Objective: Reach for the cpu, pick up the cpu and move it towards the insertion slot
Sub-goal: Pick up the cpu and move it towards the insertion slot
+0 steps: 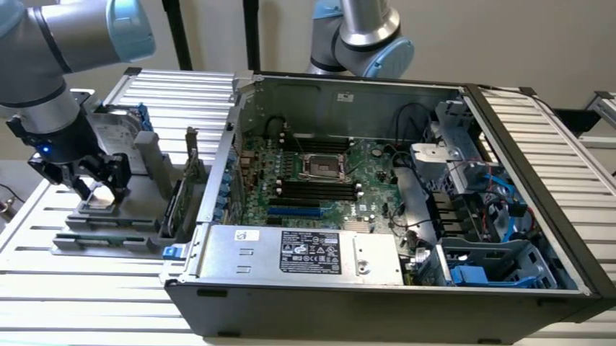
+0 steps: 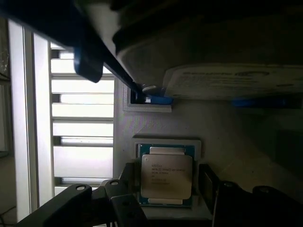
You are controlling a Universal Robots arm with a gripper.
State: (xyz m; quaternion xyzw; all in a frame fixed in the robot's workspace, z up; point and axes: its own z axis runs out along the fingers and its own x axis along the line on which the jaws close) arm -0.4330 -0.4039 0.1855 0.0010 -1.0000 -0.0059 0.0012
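The cpu [image 1: 97, 196] [image 2: 166, 176] is a small square chip with a silvery top. It lies flat in a recess of the grey holder [image 1: 106, 225] at the exterior view's left, outside the computer case. My gripper [image 1: 100, 186] [image 2: 165, 191] is lowered over it and open. One dark finger [image 2: 124, 194] stands on each side of the chip, with a small gap to its edges. The insertion slot [image 1: 324, 167], a square socket with a shiny frame and dark centre, sits on the motherboard inside the open case, well off to the exterior view's right of the gripper.
A silver hard drive with blue rails [image 1: 117, 133] [image 2: 232, 78] stands upright just behind the gripper. Upright cards [image 1: 183, 191] and the case wall [image 1: 223, 166] lie between holder and socket. Black memory slots [image 1: 313, 189], a blue card slot [image 1: 293, 213] and the power supply [image 1: 298, 252] surround it. A second arm [image 1: 361, 36] stands behind.
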